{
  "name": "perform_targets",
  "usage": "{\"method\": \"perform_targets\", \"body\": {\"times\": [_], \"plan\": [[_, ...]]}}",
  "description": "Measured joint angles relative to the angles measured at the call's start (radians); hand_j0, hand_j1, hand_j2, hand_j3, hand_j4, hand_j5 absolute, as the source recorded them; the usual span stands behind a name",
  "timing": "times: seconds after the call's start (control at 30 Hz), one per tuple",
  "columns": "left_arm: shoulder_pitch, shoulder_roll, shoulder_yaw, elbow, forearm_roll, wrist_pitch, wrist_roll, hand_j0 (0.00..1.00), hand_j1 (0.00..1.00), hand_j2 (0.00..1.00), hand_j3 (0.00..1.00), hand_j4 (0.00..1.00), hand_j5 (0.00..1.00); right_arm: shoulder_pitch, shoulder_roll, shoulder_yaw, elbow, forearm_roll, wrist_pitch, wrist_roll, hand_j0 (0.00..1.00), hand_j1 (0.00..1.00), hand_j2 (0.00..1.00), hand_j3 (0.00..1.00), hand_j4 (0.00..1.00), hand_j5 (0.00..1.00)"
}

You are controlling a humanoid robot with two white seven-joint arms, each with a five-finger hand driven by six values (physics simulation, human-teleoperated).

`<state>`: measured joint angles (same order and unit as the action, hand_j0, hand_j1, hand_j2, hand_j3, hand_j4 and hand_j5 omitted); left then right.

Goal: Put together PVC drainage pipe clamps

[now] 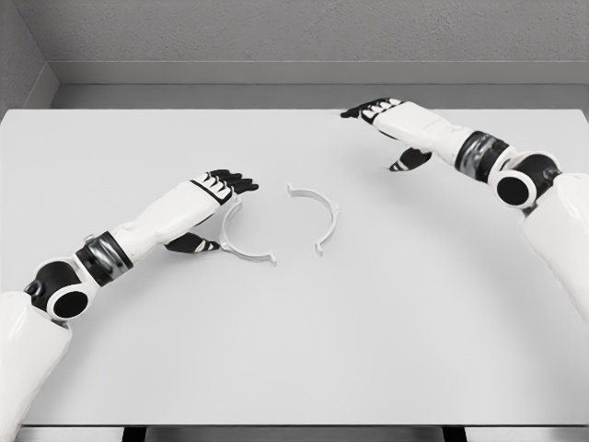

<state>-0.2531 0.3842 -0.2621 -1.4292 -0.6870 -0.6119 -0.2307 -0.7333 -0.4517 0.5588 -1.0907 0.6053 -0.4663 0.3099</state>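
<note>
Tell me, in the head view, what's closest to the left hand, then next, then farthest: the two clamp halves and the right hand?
1. Left clamp half: right under the left hand, beside its fingers.
2. Right clamp half: mid-table, just to the right.
3. Right hand: far back on the right side.

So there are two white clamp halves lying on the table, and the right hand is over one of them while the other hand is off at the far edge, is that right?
Not quite: in the head view the left hand is over one clamp half. The right hand is off near the table's far edge. The other clamp half lies untouched.
</note>
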Motion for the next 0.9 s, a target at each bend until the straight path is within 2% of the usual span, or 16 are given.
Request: {"method": "perform_targets", "body": {"times": [0.17, 0.27, 0.37, 0.5, 0.9], "plan": [[0.0, -0.011, -0.001, 0.0, -0.002, 0.0, 0.0, 1.0, 1.0, 1.0, 1.0, 1.0, 1.0, 0.026, -0.114, 0.005, -0.128, -0.002, 0.0, -0.003, 1.0, 1.0, 1.0, 1.0, 1.0, 1.0], [0.0, -0.019, -0.002, 0.0, -0.005, 0.0, 0.0, 1.0, 1.0, 1.0, 1.0, 1.0, 1.0, 0.034, -0.157, 0.003, -0.164, -0.003, -0.001, -0.011, 1.0, 1.0, 1.0, 1.0, 1.0, 1.0], [-0.002, -0.022, 0.002, 0.001, -0.008, 0.0, 0.0, 1.0, 1.0, 1.0, 1.0, 1.0, 1.0, 0.061, -0.166, 0.011, -0.187, -0.003, -0.004, -0.006, 1.0, 1.0, 1.0, 1.0, 1.0, 1.0], [-0.006, -0.019, 0.01, 0.005, -0.008, 0.0, 0.0, 1.0, 1.0, 1.0, 1.0, 1.0, 1.0, 0.06, -0.172, 0.021, -0.204, -0.001, -0.004, -0.003, 1.0, 1.0, 1.0, 1.0, 1.0, 1.0], [-0.026, -0.018, 0.011, 0.034, -0.009, 0.0, 0.0, 1.0, 1.0, 1.0, 1.0, 1.0, 1.0, 0.061, -0.177, 0.025, -0.204, 0.009, -0.001, -0.004, 1.0, 1.0, 1.0, 1.0, 1.0, 1.0]]}}
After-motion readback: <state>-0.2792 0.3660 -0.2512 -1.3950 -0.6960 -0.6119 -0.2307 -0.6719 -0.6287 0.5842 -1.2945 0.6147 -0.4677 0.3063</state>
